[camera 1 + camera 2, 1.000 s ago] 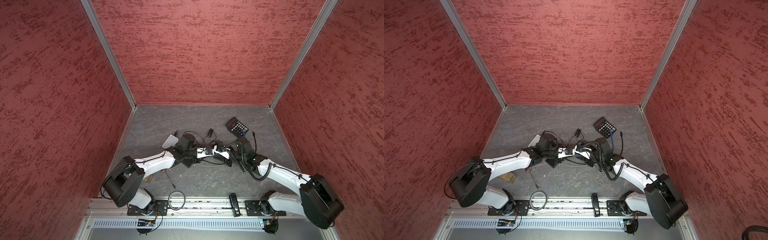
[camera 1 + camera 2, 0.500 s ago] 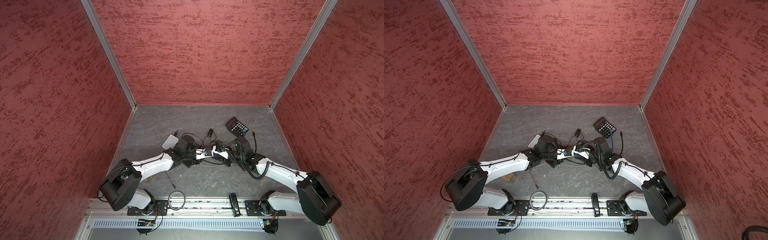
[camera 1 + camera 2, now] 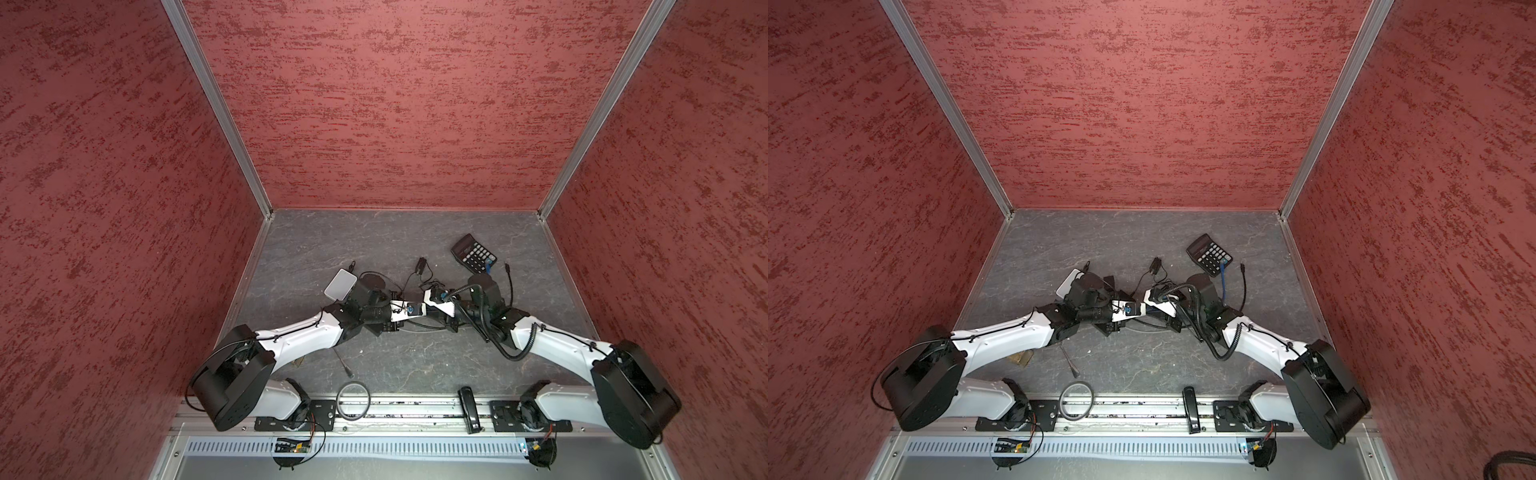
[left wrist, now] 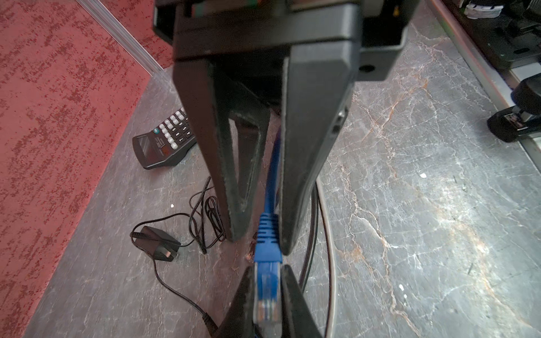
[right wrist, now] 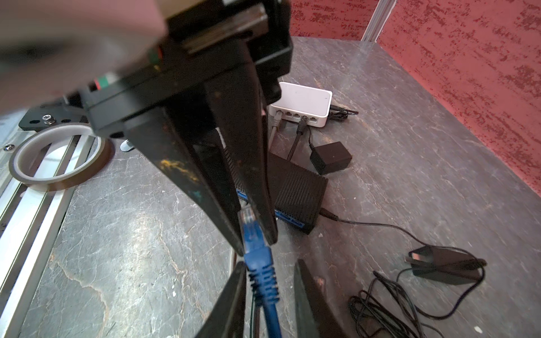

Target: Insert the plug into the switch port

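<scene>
Blue network-cable plug w/ clear plastic tip (image 5: 251,229) hangs above the floor where both arms meet, lower centre of the top views (hidden there under the arms). The left gripper pinches its tip, jaws nearly closed. Right gripper straddles the ribbed boot, jaws narrow w/ a gap on one side, not clamping. Step: prob. a mid-air regrasp. Next: get a firm hold, carry frame-left to the white plastic switch box (image 3: 340,284), and line the tip up w/ a free port.
</scene>
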